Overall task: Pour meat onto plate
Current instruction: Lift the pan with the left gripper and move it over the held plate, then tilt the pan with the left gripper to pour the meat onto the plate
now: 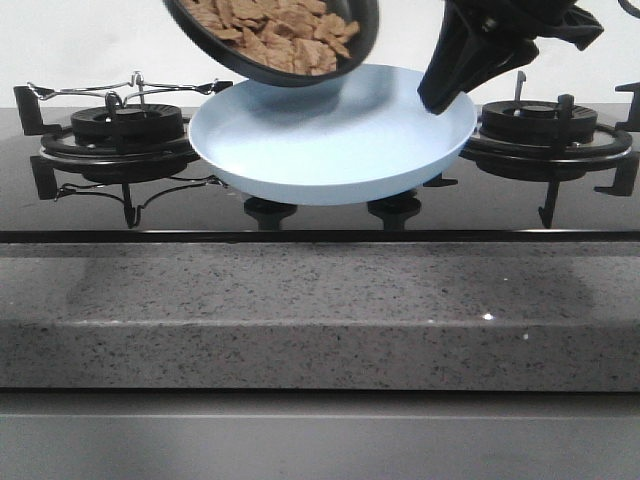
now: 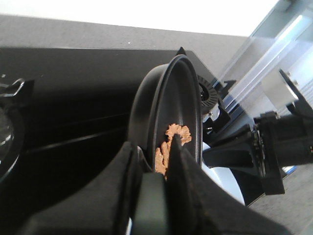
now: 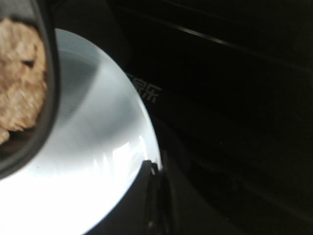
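The pale blue plate hangs over the middle of the stove, and my right gripper is shut on its right rim. Above its far left part, a black frying pan tips down toward it, full of light-brown meat; no piece lies on the plate. In the left wrist view my left gripper is shut on the pan's handle, with the pan seen edge-on and some meat at its rim. The right wrist view shows the plate pinched at its edge by my right gripper, the pan and meat above.
A gas burner with black grates stands on each side, left and right. Two knobs sit under the plate's front edge. A grey speckled stone counter runs along the front.
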You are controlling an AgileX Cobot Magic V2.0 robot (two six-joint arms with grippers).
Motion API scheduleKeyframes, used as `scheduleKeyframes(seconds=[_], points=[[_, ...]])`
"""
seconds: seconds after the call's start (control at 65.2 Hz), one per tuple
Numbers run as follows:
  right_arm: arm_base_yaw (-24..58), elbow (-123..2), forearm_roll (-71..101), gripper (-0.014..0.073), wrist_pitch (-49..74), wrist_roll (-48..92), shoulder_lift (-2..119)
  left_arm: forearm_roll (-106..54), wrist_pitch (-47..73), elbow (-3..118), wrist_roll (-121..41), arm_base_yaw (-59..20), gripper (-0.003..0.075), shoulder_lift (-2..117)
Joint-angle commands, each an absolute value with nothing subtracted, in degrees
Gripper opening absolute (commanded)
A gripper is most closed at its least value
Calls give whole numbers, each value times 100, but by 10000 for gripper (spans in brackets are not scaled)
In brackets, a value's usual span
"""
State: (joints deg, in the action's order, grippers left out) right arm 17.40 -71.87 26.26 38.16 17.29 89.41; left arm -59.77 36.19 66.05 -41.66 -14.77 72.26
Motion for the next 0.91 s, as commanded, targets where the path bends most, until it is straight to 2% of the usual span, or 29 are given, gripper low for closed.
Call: scheduleKeyframes(seconds=[0.0,0.353,0.89], points=[[1724,-7335,2805,-69,3558,1802,8680,-5856,2940,6804,-4161,-1862,-20,6940],[1724,-7335,2805,-69,3558,1802,8680,-4149,1827,6804,-4161,-2891,-20,6650],[1724,-7335,2805,-69,3558,1802,8680,-1397,966,6804,-4166,-3873,-20,6518]])
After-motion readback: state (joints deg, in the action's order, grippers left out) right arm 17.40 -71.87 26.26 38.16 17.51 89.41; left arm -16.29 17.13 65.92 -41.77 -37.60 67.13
